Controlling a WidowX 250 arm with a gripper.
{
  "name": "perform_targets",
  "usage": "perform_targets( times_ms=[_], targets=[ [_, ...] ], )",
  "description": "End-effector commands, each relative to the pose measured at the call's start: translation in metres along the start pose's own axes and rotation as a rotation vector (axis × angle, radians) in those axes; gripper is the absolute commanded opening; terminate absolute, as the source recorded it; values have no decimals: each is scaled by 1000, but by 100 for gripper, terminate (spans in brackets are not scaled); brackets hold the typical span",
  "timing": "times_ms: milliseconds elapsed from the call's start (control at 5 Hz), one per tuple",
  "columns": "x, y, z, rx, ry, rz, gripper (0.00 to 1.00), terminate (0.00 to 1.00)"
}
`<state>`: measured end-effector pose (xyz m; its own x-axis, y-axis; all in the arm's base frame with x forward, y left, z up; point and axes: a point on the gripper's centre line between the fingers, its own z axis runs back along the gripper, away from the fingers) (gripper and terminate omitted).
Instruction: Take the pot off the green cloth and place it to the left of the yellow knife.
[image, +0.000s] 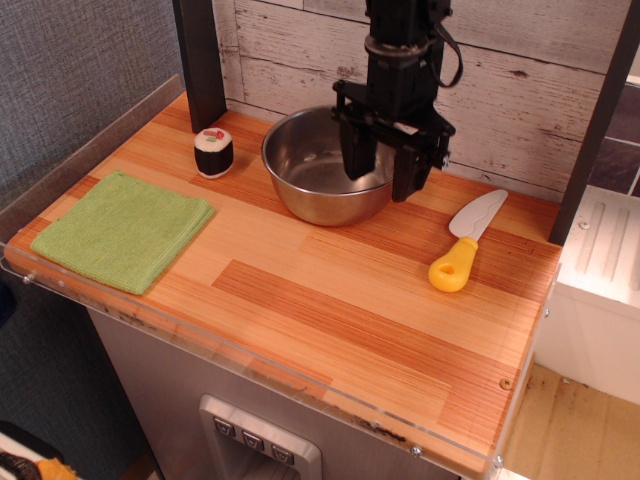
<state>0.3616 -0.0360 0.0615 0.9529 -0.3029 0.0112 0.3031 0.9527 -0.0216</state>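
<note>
The pot (325, 180) sits on the wooden table (330, 300), left of the yellow knife (465, 243) and well apart from the green cloth (122, 230). The gripper (385, 170) straddles its right rim, jaws spread, apparently released; next it should lift clear

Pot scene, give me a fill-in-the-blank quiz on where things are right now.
1. The pot sits on the ____, not on the cloth.
2. The pincer fingers are ____, straddling the pot's right rim.
3. The pot lies to the ____ of the knife.
4. The sushi roll stands ____ the cloth and pot.

Answers: table; open; left; between
</note>
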Motion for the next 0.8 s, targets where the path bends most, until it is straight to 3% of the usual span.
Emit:
perform_targets(
  times_ms=[0, 200, 600],
  targets=[
    [-34, 35, 95, -26, -196, 136, 100, 0],
    [-63, 52, 107, -20, -177, 157, 100, 0],
    [-85, 54, 97, -8, -128, 113, 100, 0]
  ],
)
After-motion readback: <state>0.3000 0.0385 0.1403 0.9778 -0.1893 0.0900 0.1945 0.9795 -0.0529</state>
